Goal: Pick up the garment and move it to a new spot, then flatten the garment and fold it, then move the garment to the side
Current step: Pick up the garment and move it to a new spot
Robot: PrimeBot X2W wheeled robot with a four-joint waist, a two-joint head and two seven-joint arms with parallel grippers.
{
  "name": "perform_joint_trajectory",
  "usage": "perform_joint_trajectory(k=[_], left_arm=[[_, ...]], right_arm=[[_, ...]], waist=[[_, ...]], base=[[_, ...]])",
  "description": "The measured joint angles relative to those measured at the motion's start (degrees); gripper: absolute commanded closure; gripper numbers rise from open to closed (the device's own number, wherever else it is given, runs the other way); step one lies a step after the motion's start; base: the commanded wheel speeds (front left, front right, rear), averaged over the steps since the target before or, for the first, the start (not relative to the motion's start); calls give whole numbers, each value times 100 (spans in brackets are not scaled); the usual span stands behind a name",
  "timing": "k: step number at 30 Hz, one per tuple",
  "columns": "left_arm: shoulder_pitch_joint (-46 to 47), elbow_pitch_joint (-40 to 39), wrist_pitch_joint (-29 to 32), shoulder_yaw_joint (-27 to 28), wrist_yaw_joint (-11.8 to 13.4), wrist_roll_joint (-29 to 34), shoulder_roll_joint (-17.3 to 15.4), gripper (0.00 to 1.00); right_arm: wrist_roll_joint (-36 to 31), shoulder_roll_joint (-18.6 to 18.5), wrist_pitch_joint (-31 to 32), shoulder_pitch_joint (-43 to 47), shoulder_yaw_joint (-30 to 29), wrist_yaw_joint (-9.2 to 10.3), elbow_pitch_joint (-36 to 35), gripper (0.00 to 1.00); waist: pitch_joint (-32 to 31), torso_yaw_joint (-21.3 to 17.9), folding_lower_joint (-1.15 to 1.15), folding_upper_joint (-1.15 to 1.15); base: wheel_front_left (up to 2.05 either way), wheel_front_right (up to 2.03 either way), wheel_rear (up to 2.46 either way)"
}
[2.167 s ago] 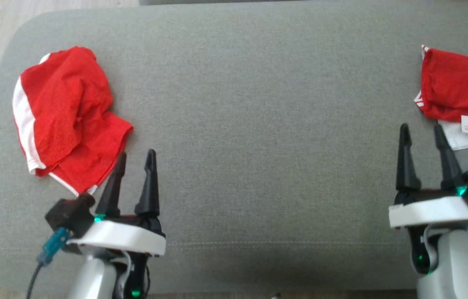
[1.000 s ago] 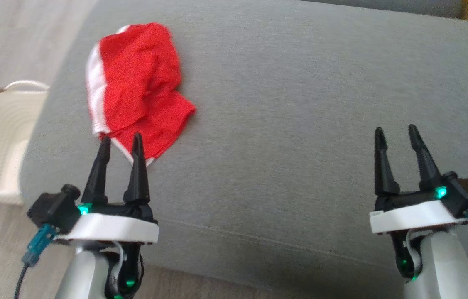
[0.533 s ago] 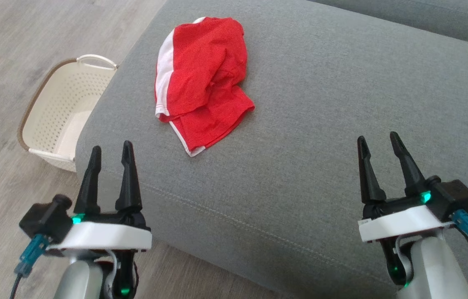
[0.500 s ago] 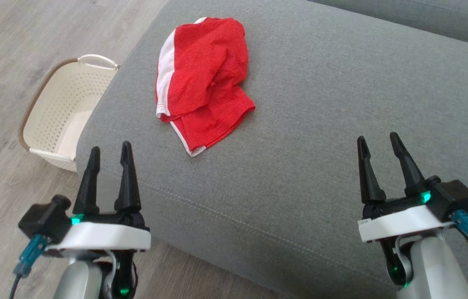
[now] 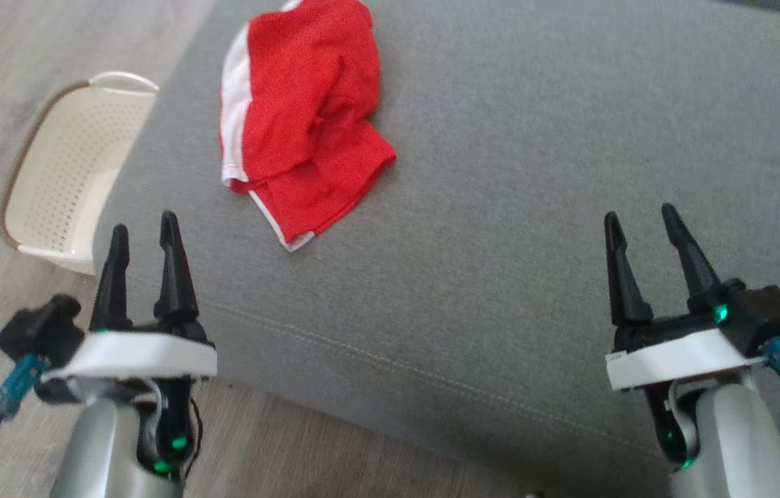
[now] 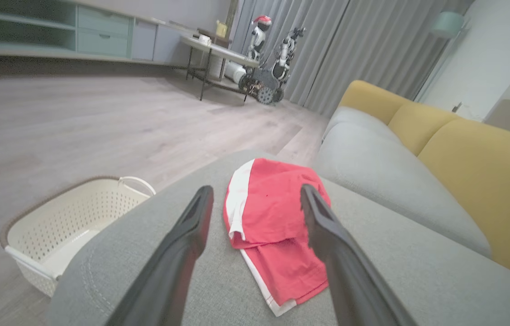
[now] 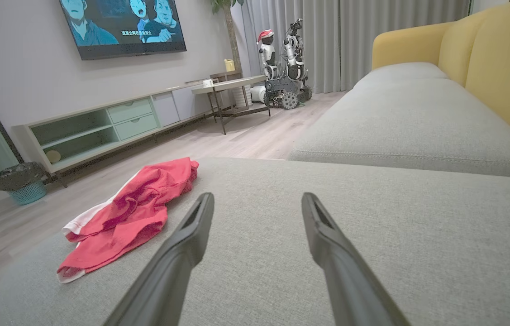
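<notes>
The garment [image 5: 296, 117] is a crumpled pair of red shorts with a white side stripe, lying near the left end of the grey sofa cushion [image 5: 542, 180]. It also appears as the red garment [image 6: 273, 226] in the left wrist view and as the garment [image 7: 130, 213] at the left of the right wrist view. My left gripper [image 5: 144, 228] hovers open over the cushion's front left corner, short of the garment, nothing between its fingers. My right gripper [image 5: 639, 218] stands open over the cushion at the right, far from the garment.
A cream perforated basket [image 5: 61, 169] stands on the wooden floor just left of the cushion, also seen as the basket [image 6: 69, 226]. A yellow sofa backrest [image 6: 476, 167] runs behind the seat. Across the room stand a TV cabinet [image 7: 101, 122], a small table and a wheeled robot.
The head camera has swung left and down, so the garment and basket sit differently in the picture. Both grippers stay open and hold nothing; the garment lies as before.
</notes>
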State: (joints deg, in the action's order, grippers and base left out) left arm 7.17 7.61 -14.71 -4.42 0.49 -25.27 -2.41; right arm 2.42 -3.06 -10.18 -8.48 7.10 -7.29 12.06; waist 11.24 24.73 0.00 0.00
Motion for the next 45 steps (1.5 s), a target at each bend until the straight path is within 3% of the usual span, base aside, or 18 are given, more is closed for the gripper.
perform_joint_trajectory(k=[10,20,25,30,32,40,45], left_arm=[[1867,1646,464,74,-353,-119,-129,0],[3343,3399,1306,127,-249,-360,-356,0],[3705,4152,1313,110,-148,-235,-521,0],[3912,4707,1318,105,-250,-233,-578,0],[4001,4877,1343,122,-375,-333,-619,100],[4066,5036,612,160,-564,-425,-678,100],[4076,4502,185,170,-749,-636,-709,100]], right_arm=[[-201,-179,503,-349,-377,0,-969,0],[-246,-413,753,-671,-354,0,-1657,0],[-259,-404,725,-670,-363,0,-1658,0],[-259,-361,639,-670,-378,0,-1604,0],[-259,-334,599,-671,-390,0,-1584,0],[-258,-272,485,-671,-425,0,-1356,0],[-247,-180,342,-671,-432,0,-1152,0]], waist=[[953,-262,1,0],[1704,-569,2,0],[1803,-778,1,0],[1782,-921,0,0],[1769,-962,0,0],[1612,-1042,0,0],[1375,-1088,0,0]], base=[[0,0,0],[0,0,0],[0,0,0],[0,0,0],[0,0,0],[0,0,0],[0,0,0]])
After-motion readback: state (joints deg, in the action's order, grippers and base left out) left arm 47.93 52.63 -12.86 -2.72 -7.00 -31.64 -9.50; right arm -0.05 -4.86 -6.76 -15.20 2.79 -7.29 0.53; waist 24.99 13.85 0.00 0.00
